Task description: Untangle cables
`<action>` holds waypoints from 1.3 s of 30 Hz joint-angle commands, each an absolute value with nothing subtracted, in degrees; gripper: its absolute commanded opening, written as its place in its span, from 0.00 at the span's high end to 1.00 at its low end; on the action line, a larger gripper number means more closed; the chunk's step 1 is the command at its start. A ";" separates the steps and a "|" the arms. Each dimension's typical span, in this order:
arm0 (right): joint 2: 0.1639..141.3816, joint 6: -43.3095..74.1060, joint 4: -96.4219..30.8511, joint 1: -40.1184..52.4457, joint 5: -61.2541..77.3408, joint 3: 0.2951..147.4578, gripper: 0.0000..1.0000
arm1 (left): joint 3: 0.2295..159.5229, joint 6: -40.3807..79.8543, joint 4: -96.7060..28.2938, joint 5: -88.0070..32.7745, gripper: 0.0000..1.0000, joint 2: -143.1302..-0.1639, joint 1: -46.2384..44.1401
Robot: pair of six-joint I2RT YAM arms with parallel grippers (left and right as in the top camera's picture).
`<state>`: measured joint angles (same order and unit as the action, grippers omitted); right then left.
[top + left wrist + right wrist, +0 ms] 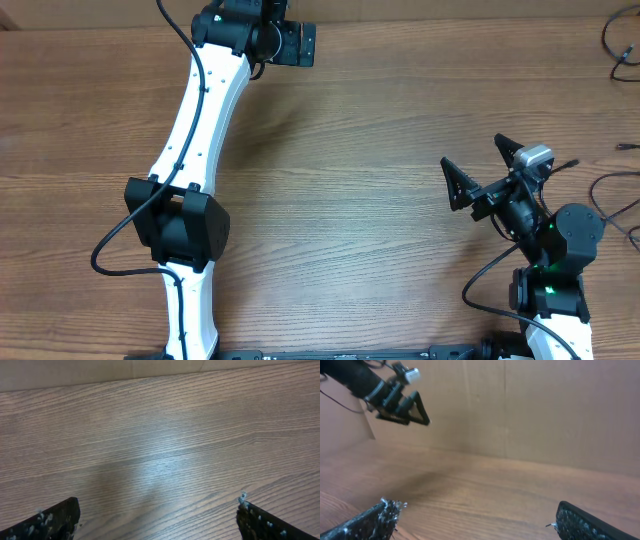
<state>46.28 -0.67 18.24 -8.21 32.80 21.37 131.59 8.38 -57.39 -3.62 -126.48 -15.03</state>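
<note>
Both the left gripper (157, 515) and the right gripper (472, 152) hold their jaws wide apart and empty over the bench (350, 200), while the thin black cables (605, 38) lie at its far right edge, where a blind reach could push them off or tighten the tangle.

Setting: wood-grain desk, plain board backdrop.
Desk (380, 200) top is mid-brown wood grain, with the lines running left to right in the overhead view and an even tone. A soft pale glare patch (160, 467) shows in the left wrist view; the light is diffuse. A matte tan wall panel (545, 410) with vertical seams stands behind the far edge.
</note>
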 commanded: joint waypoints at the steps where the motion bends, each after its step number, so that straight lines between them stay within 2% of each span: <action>1: 46.83 -3.11 16.01 -8.38 30.44 21.30 0.00 | 131.24 7.31 -56.97 -2.83 0.00 -125.34 -15.03; 13: 54.26 -3.07 13.26 -8.32 30.70 21.32 0.00 | 131.24 7.29 -56.51 -2.81 0.00 -125.34 -15.03; 21: 52.69 3.64 23.92 -8.32 32.86 21.32 0.00 | 131.24 7.29 -56.53 -2.81 0.00 -125.34 -15.03; 28: 41.71 3.64 25.80 -8.40 37.58 21.32 0.00 | 131.24 7.29 -56.53 -2.81 0.00 -125.34 -15.03; 39: 16.36 3.62 9.61 -8.38 37.63 21.32 0.00 | 131.24 7.29 -56.55 -2.81 0.00 -125.34 -15.03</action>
